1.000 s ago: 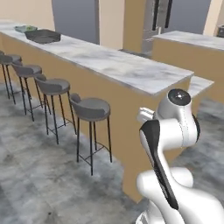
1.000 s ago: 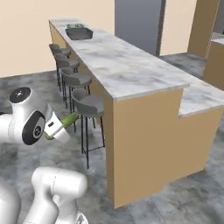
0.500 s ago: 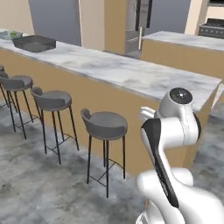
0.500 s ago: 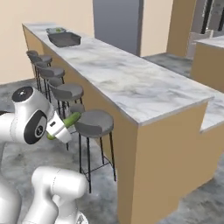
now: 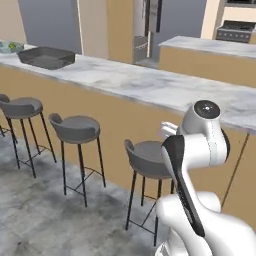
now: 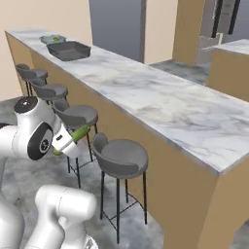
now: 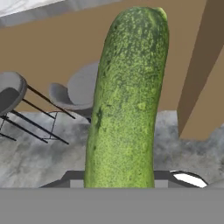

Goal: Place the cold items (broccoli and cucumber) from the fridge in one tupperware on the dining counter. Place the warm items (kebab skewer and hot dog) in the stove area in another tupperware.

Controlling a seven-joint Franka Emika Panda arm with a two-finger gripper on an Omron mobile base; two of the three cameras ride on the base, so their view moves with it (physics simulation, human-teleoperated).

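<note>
Driving along the marble dining counter (image 6: 160, 104), your gripper (image 6: 73, 137) pinches the long green cucumber (image 7: 129, 100); the dark tupperware (image 6: 69, 50) looms nearer.

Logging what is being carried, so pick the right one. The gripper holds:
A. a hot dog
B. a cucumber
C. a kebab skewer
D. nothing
B: in the hand view a long, bumpy green cucumber rises from the gripper, and in the right base view its green end sticks out beside the arm, near the stools at the dining counter.
</note>
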